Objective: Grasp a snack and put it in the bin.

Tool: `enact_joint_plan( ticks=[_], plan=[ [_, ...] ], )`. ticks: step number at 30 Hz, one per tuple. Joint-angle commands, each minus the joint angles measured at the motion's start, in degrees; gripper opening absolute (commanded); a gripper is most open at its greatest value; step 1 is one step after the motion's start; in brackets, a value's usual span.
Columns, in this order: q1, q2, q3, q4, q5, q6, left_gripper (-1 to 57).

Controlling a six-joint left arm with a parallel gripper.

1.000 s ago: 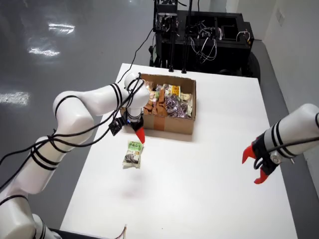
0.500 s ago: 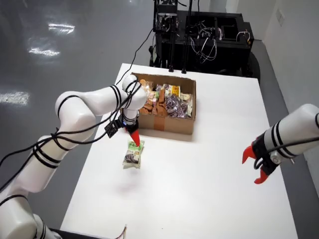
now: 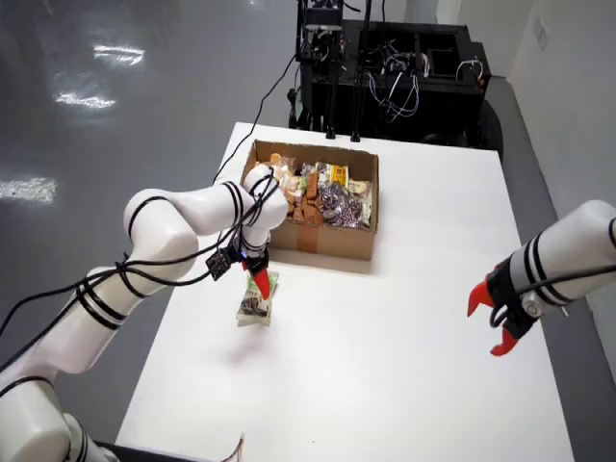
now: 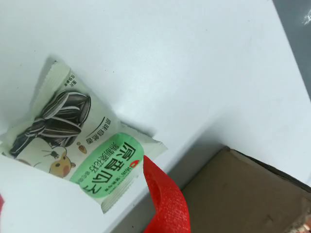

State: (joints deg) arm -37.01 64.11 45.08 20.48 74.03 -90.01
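A pale green sunflower-seed snack packet (image 3: pixel 256 302) lies flat on the white table (image 3: pixel 385 346), just in front of the cardboard box (image 3: pixel 322 239). My gripper (image 3: pixel 260 282), with red fingers, is low over the packet's box-side end. In the wrist view the packet (image 4: pixel 73 141) fills the left half. One red finger (image 4: pixel 165 199) stands at its right corner and a sliver of the other shows at the left edge. The gripper (image 4: pixel 73 179) is open and straddles the packet's end, holding nothing.
The box holds several wrapped snacks (image 3: pixel 327 197). Its corner (image 4: pixel 243 194) shows close beside the finger in the wrist view. A second white arm with a red gripper (image 3: pixel 500 322) hangs still at the right. A dark equipment rack (image 3: pixel 385 67) stands behind the table.
My gripper has come down and forward from the box's front wall onto the packet's near-box end, and the elbow has swung right. The packet and the second arm have not moved.
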Motion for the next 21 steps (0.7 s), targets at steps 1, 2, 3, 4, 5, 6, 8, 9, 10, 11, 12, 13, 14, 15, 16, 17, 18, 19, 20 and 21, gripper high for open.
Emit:
enact_joint_plan(
  ticks=[1, 2, 3, 4, 5, 6, 8, 9, 10, 11, 12, 13, 14, 15, 16, 17, 18, 19, 20, 21],
  plan=[
    [-0.06, 1.40, -0.97, 0.02, -0.03, 0.01, 56.8],
    [0.01, 1.62, -1.09, 0.05, -0.03, 0.01, 56.8],
    [0.11, 1.80, -1.19, 0.08, -0.03, 0.01, 56.8],
    [0.22, 1.94, -1.27, 0.12, -0.03, 0.01, 56.8],
    [0.33, 2.05, -1.33, 0.15, -0.03, 0.01, 56.8],
    [0.46, 2.14, -1.38, 0.17, -0.03, 0.01, 56.8],
    [0.75, 2.32, -1.47, 0.20, -0.03, 0.01, 56.8],
    [0.92, 2.45, -1.56, 0.22, -0.03, 0.01, 56.8],
    [1.07, 2.58, -1.69, 0.23, -0.03, 0.01, 56.8],
    [1.23, 2.74, -1.86, 0.23, -0.03, 0.01, 56.8],
    [1.37, 2.92, -2.08, 0.22, -0.03, 0.01, 56.8],
    [1.50, 3.12, -2.35, 0.18, -0.03, 0.01, 56.8],
    [1.61, 3.35, -2.69, 0.11, -0.03, 0.01, 56.8],
    [1.71, 3.62, -3.13, 0.02, -0.01, 0.01, 56.8],
    [1.81, 3.94, -3.70, -0.11, 0.02, 0.01, 56.8],
    [1.93, 4.32, -4.38, -0.33, 0.06, 0.01, 56.8],
    [2.05, 4.75, -5.16, -0.64, 0.10, 0.01, 56.8],
    [2.21, 5.22, -6.01, -1.02, 0.14, 0.01, 56.8],
    [2.37, 5.68, -6.86, -1.48, 0.18, 0.01, 56.8],
    [2.55, 6.10, -7.67, -2.08, 0.23, 0.01, 56.9]
  ],
)
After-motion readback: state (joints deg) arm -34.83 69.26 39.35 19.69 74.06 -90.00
